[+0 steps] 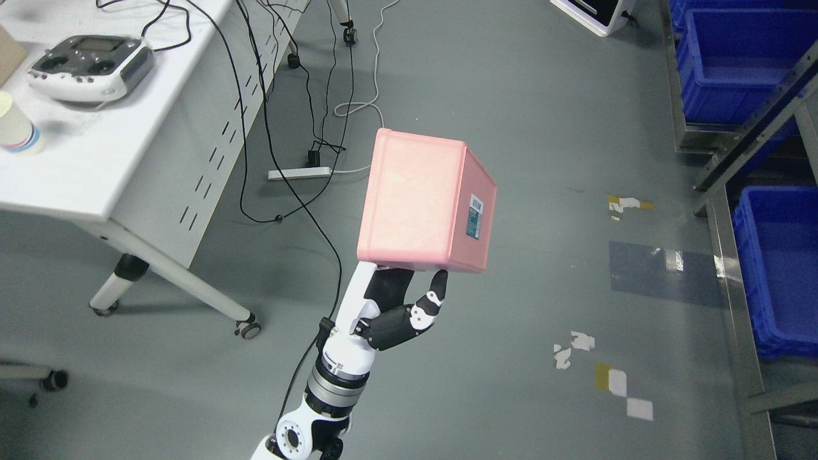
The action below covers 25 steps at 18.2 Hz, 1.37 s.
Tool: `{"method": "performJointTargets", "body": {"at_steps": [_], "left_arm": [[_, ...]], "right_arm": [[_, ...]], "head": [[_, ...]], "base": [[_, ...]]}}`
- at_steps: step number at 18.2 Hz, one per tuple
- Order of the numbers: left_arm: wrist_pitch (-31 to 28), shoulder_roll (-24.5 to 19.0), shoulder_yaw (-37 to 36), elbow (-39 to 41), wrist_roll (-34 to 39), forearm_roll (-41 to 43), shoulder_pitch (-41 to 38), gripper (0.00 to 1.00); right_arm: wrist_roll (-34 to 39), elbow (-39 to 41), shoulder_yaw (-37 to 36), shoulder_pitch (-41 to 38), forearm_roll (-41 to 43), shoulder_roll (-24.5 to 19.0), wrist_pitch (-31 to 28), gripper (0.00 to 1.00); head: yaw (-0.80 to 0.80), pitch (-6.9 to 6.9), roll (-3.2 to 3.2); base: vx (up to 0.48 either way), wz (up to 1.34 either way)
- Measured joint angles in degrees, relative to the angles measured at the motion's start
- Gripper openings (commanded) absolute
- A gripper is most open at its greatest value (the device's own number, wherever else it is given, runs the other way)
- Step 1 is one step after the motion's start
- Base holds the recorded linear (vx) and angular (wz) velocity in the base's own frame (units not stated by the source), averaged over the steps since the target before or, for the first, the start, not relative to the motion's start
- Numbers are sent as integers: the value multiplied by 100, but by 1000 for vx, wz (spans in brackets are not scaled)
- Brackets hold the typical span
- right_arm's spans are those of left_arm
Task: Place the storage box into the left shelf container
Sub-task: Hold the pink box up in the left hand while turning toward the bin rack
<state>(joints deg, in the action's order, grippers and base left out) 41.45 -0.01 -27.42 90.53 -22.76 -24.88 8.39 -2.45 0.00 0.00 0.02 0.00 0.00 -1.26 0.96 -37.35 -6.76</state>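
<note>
Left robot hand point(399, 306) gripping pink storage box point(422, 201) from below, side label point(475, 216) unreadable, blue shelf containers point(779, 262) right.

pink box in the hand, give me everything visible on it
The pink storage box looks like matte plastic, rectangular with rounded edges. It is held in the air over the grey floor, tilted, its opening hidden. A small printed label sits on its right-facing side. The left hand grips its lower edge from below; nothing else touches it.
</note>
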Motion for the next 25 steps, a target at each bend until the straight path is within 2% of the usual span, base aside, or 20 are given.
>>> {"method": "performJointTargets", "body": {"at_steps": [14,21,25], "left_arm": [[75,1,1,60,-211,-4,-578,4],[129,1,-196,71,-293,-7,-789,4],[287,-27,-371,71,-634,-6,-1287,4]], "right_arm": [[-1,0,0,0,0,0,0,100],[-1,0,0,-1,0,0,0,100],[-2,0,0,-1,0,0,0,100]], "head": [[0,0,0],[0,0,0],[0,0,0]], "base": [[595,-317],[560,-1044],[435,-1443]]}}
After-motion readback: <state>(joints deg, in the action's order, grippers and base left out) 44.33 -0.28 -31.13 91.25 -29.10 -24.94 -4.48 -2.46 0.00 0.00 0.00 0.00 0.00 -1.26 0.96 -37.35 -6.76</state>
